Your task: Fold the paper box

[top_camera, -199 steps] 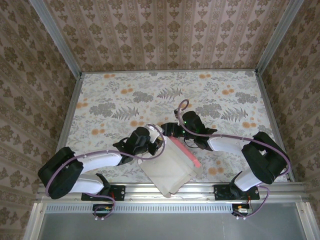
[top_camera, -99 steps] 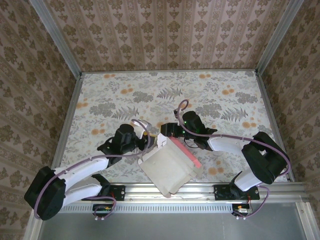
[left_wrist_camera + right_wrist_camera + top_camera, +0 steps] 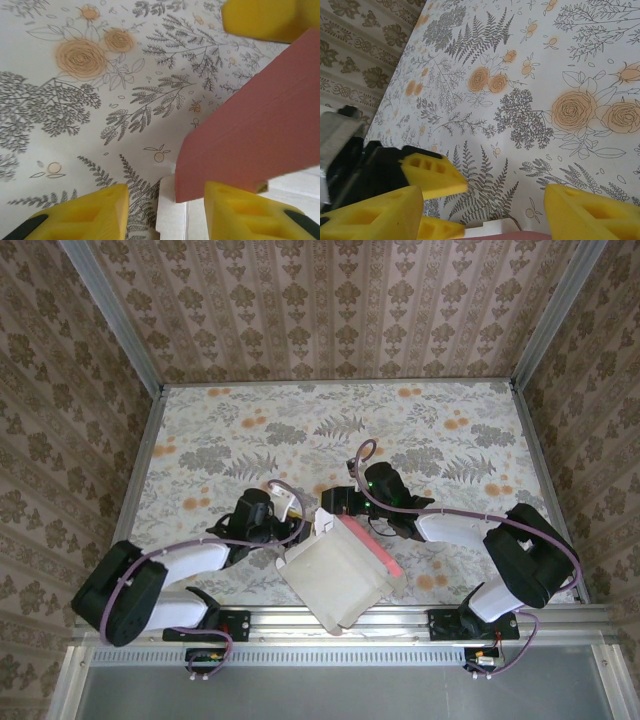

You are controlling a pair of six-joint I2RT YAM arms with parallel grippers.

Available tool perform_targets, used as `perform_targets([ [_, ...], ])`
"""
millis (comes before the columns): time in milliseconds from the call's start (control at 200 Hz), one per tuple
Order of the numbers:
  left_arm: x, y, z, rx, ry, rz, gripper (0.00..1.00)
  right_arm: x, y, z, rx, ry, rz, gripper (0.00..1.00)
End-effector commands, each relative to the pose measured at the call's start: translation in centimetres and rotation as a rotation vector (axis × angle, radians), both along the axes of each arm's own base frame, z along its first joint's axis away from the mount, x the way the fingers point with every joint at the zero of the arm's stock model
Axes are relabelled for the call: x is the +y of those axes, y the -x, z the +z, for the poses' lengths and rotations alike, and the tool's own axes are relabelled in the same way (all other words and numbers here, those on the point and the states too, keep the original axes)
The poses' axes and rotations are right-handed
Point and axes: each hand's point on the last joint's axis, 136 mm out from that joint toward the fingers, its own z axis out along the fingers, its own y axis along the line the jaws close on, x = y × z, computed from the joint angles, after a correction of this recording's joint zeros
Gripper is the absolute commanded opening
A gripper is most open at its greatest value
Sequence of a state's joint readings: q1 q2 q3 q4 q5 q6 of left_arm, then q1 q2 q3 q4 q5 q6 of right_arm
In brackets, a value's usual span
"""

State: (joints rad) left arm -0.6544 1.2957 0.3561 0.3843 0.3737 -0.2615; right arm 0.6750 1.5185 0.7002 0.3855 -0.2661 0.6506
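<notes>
At L in top view: left gripper (image 3: 298, 527), black body w/ yellow plastic fingers, low over floral-print table cover (image 3: 300, 430), just beside L edge of paper box (image 3: 335, 575). In L wrist view, left gripper (image 3: 166, 194) open partway: yellow fingers (image 3: 87, 215) apart, table cover (image 3: 75, 115) showing through most of the gap. Lower corner of raised salmon-pink panel (image 3: 250, 135) in that gap, close against inner face of R-hand finger (image 3: 245, 215); contact there not clear. Nothing clamped.

Centre: paper box = thin card sheet, off-white face up, flat on table cover near front metal rail (image 3: 340, 618), between the two grippers, turned cornerwise to the rail. Along its R edge: salmon-pink panel (image 3: 378, 548), standing up off the sheet. At far corner: small off-white tab (image 3: 325, 523), between both grippers.

R: right gripper (image 3: 338, 502), same black body + yellow fingers, at far corner of paper box, near left gripper. In R wrist view, right gripper (image 3: 485, 200) wide open: fingers (image 3: 370, 217) well apart, table cover (image 3: 560, 75) between them. Sliver of off-white card + pink edge (image 3: 520, 236) at bottom of frame, inside the gap; touching either finger or not, cannot tell. Nothing pinched. Left gripper (image 3: 432, 175) at L of that view, black body + yellow fingers, just beside. In L wrist view, one yellow finger (image 3: 270, 17) of right gripper at top R, just above upper edge of salmon-pink panel.
</notes>
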Motion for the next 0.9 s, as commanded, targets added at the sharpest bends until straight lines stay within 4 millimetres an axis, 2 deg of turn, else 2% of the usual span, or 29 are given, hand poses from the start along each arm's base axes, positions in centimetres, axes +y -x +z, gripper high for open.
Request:
perform_targets([
  [0, -2.5, -1.0, 2.8, -0.136, 0.068, -0.083, 0.42, -0.1, 0.6, -1.1, 0.036, 0.045, 0.018, 0.66],
  [240, -4.8, -1.1, 3.1, -0.186, 0.047, -0.147, 0.42, 0.1, 0.5, -0.8, 0.039, 0.035, 0.018, 0.64],
  [635, -6.6, -2.3, 2.7, -0.212, 0.034, -0.148, 0.40, 0.2, 0.5, -0.5, 0.061, -0.013, 0.024, 0.56],
  [900, -7.3, -3.3, 2.7, -0.227, 0.025, -0.122, 0.30, -0.2, 0.4, -0.5, 0.087, -0.052, 0.017, 0.52],
])
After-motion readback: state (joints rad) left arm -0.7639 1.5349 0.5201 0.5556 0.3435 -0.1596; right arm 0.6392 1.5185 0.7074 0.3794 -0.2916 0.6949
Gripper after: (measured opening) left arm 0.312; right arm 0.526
